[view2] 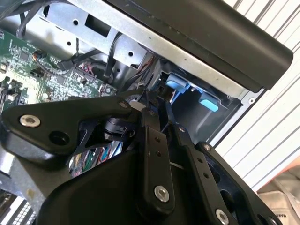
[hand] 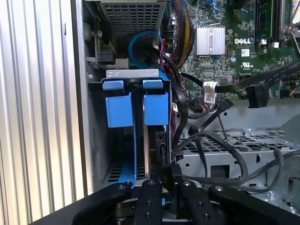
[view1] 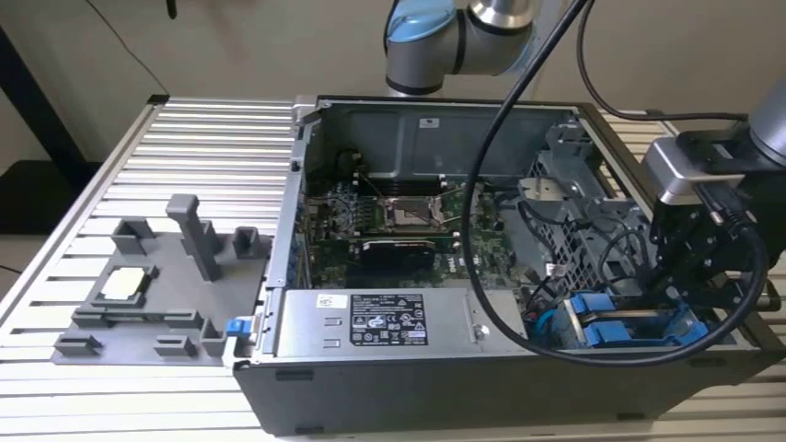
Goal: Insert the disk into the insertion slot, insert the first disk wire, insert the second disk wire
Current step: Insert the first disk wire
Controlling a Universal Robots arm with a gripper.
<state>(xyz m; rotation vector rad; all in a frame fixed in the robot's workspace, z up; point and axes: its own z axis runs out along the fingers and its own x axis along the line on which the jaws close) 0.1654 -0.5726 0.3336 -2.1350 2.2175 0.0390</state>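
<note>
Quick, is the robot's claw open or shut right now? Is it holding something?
Gripper: shut, holding something, but what cannot be told; it is down at the disk in the insertion slot.

Open computer case [view1: 491, 396] is sitting on the slatted table [view1: 209, 129], toward the exterior view's right; a fixture tray [view1: 147, 304] is lying on the table just beside it, to the exterior view's left. Inside the case, the circuit board [view1: 368, 207] is lying toward the far wall, the power supply [view1: 368, 322] sitting before it along the near wall. The insertion slot [hand: 93, 140] is occupying the near corner on the exterior view's right, the disk [hand: 155, 108] sitting in it. The gripper [hand: 167, 181] is hanging over that corner. Loose cables [hand: 225, 140] are lying between slot and board.
</note>
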